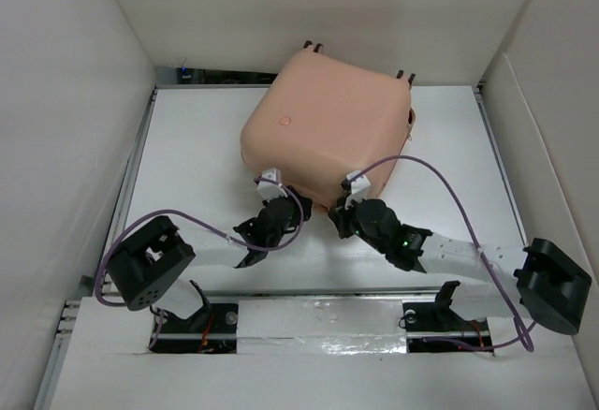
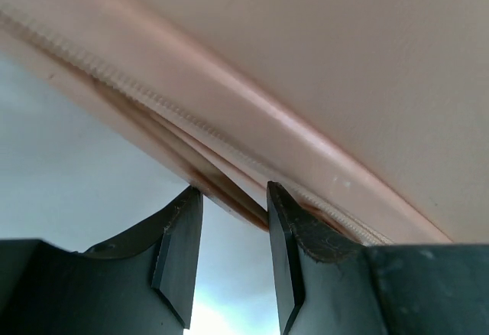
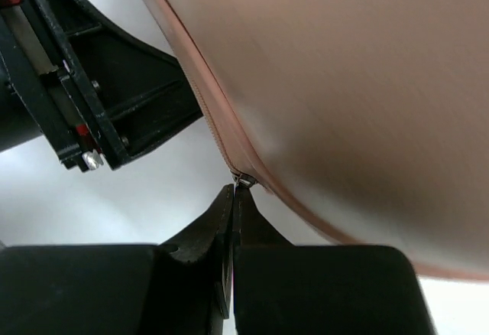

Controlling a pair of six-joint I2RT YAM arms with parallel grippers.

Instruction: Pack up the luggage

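The luggage is a peach-pink hard-shell suitcase lying flat and closed at the back middle of the white table. Its zipper seam runs along the near edge. My left gripper is closed at that edge, and its jaws stand one on each side of the lower lip of the seam, holding it. My right gripper is at the near edge of the luggage. Its jaws are pressed together, with the small metal zipper pull at their tips.
White walls enclose the table on the left, back and right. The left arm's wrist is close beside my right gripper. Purple cables loop over both arms. The arm bases sit at the near edge.
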